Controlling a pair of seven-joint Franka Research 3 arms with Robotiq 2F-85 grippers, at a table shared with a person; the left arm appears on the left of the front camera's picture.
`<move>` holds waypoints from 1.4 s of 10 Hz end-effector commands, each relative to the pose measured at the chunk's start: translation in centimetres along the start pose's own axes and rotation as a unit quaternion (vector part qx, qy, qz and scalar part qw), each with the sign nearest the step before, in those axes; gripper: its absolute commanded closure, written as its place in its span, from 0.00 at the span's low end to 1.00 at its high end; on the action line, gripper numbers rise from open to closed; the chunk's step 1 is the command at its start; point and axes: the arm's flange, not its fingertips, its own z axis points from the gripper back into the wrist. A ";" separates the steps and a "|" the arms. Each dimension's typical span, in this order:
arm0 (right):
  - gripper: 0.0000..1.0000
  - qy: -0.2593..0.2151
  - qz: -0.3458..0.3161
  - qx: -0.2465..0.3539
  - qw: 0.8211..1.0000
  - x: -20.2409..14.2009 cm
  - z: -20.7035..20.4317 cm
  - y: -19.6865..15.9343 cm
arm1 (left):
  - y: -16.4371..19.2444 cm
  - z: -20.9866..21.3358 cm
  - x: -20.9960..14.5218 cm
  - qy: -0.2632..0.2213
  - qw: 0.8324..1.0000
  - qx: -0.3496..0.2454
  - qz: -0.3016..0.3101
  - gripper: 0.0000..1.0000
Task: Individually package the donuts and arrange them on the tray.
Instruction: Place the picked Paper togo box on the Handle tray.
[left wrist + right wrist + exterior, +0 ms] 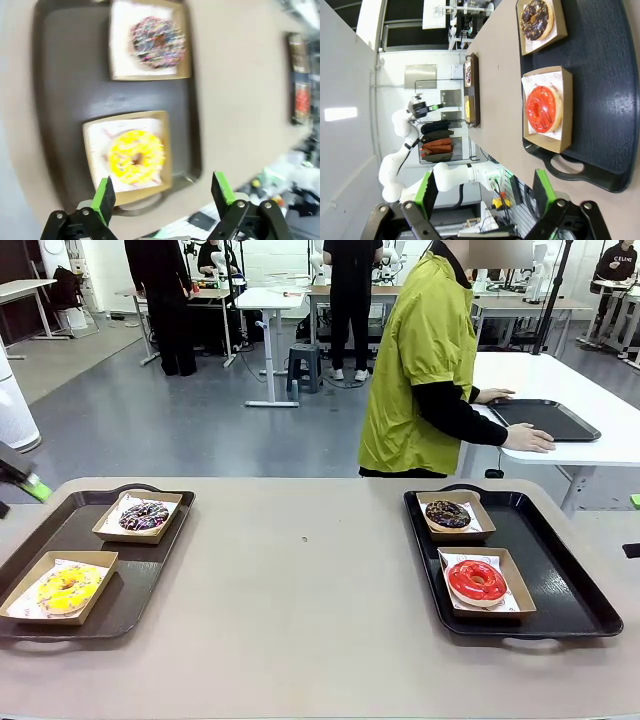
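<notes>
Above left tray (60, 100), left hand (165, 192) open, seemingly raised.

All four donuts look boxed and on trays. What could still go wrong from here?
1. The open left gripper hangs above the yellow donut; dropping straight down might dent it.
2. That box sits near the left tray's front edge, so a nudge could slide it off.

Four donuts in all: one yellow donut (67, 587), one sprinkled chocolate donut (144, 516), one dark chocolate donut (447, 514), one red donut (476, 580). Four cardboard boxes (101, 566), one per donut. Two dark trays (560, 585) on the table (300, 620), two boxes each.
</notes>
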 end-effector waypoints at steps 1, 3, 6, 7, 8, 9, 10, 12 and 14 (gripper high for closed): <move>0.00 0.004 -0.005 0.003 1.000 -0.2 0.1 0.1 | 3.4 3.4 -0.1 -0.004 0.991 -0.132 0.018 0.00; 0.00 0.004 -0.005 0.003 1.000 -0.2 0.1 0.1 | 7.4 5.7 -0.6 -0.024 0.969 -0.241 0.046 0.00; 0.00 0.004 -0.005 0.003 1.000 -0.2 0.1 0.1 | 12.9 6.5 -2.0 -0.025 0.946 -0.313 0.076 0.00; 0.00 0.004 -0.005 0.003 1.000 -0.2 0.1 0.1 | 14.6 6.2 -2.8 -0.028 0.941 -0.330 0.073 0.00; 0.00 0.004 -0.005 0.003 1.000 -0.2 0.1 0.1 | 15.8 6.1 -3.6 -0.030 0.936 -0.343 0.068 0.00; 0.00 0.004 -0.005 0.003 1.000 -0.2 0.1 0.1 | 16.9 5.9 -4.6 -0.033 0.933 -0.351 0.069 0.00; 0.00 0.004 -0.005 0.003 1.000 -0.2 0.1 0.1 | 17.5 5.5 -5.0 -0.029 0.933 -0.352 0.070 0.00; 0.00 0.004 -0.005 0.003 1.000 -0.2 0.1 0.1 | 17.0 5.1 -5.4 -0.027 0.934 -0.347 0.082 0.00; 0.00 0.004 -0.005 0.003 1.000 -0.2 0.1 0.1 | 17.0 5.1 -5.4 -0.027 0.934 -0.347 0.082 0.00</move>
